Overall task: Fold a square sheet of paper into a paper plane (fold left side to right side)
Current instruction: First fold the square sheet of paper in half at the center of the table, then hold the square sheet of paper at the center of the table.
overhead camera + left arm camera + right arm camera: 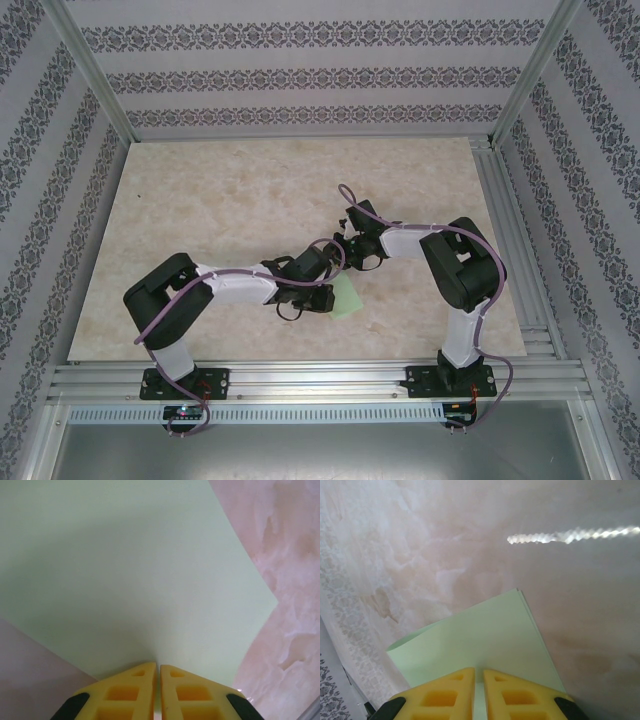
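You get top view from high behind arm bases (185, 383), facing down and far, whole tabletop (220, 200) in frame, distant. Left wrist view: looks along left fingers (132, 692), very near square sheet of paper (125, 570). Right wrist view: along right fingers (447, 692), less near. All three share that paper and tabletop.

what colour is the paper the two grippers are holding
Pale mint green, unprinted. The sheet of paper shows best in the left wrist view.
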Controlling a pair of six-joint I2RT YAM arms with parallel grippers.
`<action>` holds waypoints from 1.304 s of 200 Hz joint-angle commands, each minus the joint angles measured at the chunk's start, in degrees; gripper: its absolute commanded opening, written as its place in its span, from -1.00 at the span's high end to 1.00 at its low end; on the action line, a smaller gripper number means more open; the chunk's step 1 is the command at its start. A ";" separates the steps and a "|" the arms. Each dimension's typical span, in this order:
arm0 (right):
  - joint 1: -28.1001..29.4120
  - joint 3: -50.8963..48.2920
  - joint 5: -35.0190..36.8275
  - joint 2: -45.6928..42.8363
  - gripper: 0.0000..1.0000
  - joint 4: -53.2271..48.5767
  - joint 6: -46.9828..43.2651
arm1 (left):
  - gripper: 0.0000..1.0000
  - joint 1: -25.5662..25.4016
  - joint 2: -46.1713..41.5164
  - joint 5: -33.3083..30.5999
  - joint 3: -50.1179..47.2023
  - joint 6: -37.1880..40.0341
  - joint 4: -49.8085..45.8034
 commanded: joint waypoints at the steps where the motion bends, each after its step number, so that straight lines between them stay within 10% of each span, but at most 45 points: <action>1: -0.71 -0.06 6.68 3.69 0.71 -2.51 -0.65 | 0.72 -3.56 -0.62 4.85 -2.29 -1.93 -7.37; 120: -0.91 -0.11 6.35 3.45 0.71 -2.85 -1.00 | 0.69 -4.97 -9.83 4.98 -1.42 -2.10 -7.25; 164: -0.85 -0.38 6.59 2.88 0.71 -3.02 -1.09 | 0.67 4.88 -17.76 7.80 -4.47 -2.33 -6.02; 261: -0.82 -0.63 6.54 2.47 0.70 -3.17 -1.29 | 0.71 10.35 -3.72 16.59 -1.40 -4.19 9.22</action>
